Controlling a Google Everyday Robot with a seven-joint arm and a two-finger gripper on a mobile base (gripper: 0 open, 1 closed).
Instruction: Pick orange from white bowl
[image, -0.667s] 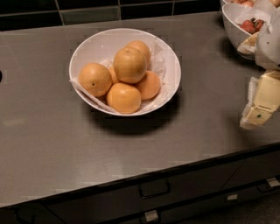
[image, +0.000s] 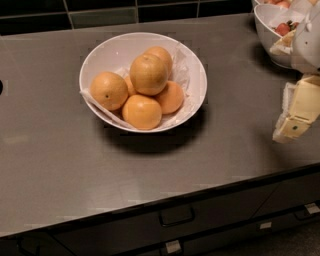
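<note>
Nothing much has moved; my gripper (image: 295, 112) still hangs at the right edge, well apart from the white bowl (image: 115, 52); it is spread wide open; the orange (image: 148, 74) sits topmost on the other oranges (image: 142, 112), so it looks easiest to reach.

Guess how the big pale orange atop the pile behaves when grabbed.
Large pale round orange sits atop smaller oranges in the wide white bowl, so it likely rolls off if nudged. Dull skin probably grips fine. The cream claw hangs at the right edge, apart from the bowl.
</note>
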